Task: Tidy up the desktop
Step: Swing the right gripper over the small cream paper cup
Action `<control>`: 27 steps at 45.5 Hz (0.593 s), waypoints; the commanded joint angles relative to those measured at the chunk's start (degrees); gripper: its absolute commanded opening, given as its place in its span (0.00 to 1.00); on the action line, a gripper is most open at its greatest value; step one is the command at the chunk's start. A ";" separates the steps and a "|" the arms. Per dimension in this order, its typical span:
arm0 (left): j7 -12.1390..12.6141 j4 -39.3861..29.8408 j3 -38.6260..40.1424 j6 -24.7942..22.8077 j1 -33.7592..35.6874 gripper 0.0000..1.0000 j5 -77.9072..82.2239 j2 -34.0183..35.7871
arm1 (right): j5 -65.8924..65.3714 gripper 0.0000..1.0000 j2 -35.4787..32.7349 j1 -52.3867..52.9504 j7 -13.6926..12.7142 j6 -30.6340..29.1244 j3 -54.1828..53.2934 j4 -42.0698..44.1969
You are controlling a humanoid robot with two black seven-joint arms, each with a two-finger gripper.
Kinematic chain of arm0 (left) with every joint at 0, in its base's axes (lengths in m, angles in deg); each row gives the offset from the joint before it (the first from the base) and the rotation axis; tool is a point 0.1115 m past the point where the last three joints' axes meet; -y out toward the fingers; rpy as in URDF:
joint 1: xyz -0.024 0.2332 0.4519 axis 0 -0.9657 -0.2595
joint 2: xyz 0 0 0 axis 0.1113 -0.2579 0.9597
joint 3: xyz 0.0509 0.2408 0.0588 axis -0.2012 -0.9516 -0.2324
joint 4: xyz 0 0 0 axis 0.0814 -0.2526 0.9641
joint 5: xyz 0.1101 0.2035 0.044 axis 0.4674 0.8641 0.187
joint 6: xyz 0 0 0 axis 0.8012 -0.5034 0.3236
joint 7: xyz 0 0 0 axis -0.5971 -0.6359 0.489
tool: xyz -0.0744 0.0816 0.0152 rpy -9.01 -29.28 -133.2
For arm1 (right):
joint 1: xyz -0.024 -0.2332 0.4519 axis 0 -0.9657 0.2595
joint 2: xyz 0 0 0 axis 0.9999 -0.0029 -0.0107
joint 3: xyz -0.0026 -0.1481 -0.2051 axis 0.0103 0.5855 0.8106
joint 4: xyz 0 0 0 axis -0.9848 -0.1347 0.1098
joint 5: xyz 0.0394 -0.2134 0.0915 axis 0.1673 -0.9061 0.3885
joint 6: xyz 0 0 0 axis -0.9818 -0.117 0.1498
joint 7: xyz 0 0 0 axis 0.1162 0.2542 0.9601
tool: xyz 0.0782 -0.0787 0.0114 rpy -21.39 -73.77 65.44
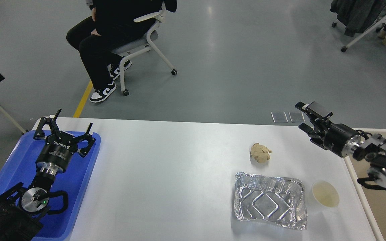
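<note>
The white desktop [166,174] carries a crumpled brown paper ball [260,153], an empty, dented foil tray [269,201] and a small pale yellowish cup [325,198] at its right side. My right gripper [305,116] is open and empty. It hovers above the desktop's far right corner, pointing left, up and to the right of the paper ball. My left gripper [66,129] is open and empty over the blue tray [8,174] at the left end.
A beige-white tub [385,207] stands against the desktop's right edge, under my right arm. On the floor beyond the desk, a person sits on a wheeled chair [136,36]. More chairs stand at the far right [364,20].
</note>
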 commanded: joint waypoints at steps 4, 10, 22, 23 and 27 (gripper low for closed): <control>-0.04 0.00 0.00 0.01 -0.02 0.99 0.00 0.09 | 0.27 1.00 -5.17 14.90 -0.08 -3.17 20.59 -4.12; -0.04 0.00 0.00 0.01 -0.02 0.99 0.00 0.09 | 0.27 1.00 -4.38 22.28 -0.08 -4.13 30.78 -4.82; -0.04 0.00 0.00 0.01 -0.02 0.99 0.00 0.09 | 0.27 1.00 -2.36 40.73 -0.08 -8.00 54.42 -10.88; -0.04 0.00 0.00 0.01 -0.02 0.99 0.00 0.09 | 0.27 1.00 -2.27 42.67 -0.08 -8.79 56.44 -11.59; -0.04 0.00 0.00 0.01 -0.02 0.99 0.00 0.09 | -0.25 1.00 -1.83 50.14 -0.17 -14.05 64.09 -13.70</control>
